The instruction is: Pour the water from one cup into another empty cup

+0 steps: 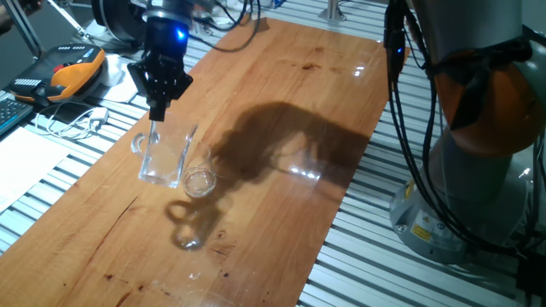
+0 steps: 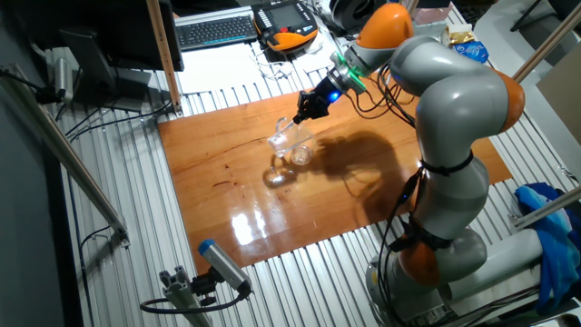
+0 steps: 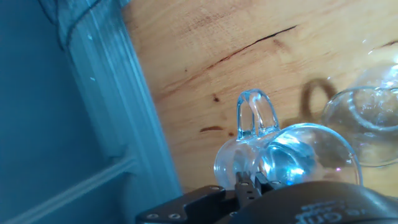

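We see the mug (image 1: 162,158) tipped steeply over the tumbler (image 1: 199,182), its mouth angled toward the tumbler's rim and its loop handle on the far side from it. The gripper (image 1: 158,112) is clamped narrowly on the mug's rim, fingers pinching the glass wall from above; in the hand view the fingertips (image 3: 252,184) meet at the edge of the mug (image 3: 283,158), with the handle sticking up beyond them. We cannot make out the water clearly in any view. The tumbler stands upright on the wooden bench (image 1: 281,94), just beside the mug, near the bench's middle. The arm (image 2: 445,100) reaches in from the side, throwing a broad shadow across the wood. A keyboard (image 2: 216,30) and an orange-trimmed pendant (image 2: 286,20) lie beyond the bench.
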Action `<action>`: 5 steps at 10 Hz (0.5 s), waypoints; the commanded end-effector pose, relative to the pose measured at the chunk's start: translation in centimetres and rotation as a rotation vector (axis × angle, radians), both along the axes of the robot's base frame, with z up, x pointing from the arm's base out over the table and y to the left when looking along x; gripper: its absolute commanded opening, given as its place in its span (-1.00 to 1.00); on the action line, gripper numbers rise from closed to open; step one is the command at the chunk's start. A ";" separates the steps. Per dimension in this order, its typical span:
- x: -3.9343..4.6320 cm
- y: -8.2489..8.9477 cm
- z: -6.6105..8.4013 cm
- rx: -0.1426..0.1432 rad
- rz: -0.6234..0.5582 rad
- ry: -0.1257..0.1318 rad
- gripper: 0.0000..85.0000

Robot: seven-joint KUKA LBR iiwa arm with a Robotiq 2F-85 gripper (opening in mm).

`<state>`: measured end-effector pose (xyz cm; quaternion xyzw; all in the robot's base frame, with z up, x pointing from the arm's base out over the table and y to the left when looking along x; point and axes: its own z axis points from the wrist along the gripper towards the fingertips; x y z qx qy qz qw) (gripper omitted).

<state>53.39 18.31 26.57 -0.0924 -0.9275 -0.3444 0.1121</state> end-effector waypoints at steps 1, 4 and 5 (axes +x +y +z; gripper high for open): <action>-0.05 -0.3 0.5 -0.044 0.026 -0.019 -1.00; 0.22 -2.4 3.2 -0.163 0.108 -0.104 -1.00; 0.45 -3.2 3.7 -0.197 0.133 -0.126 -1.00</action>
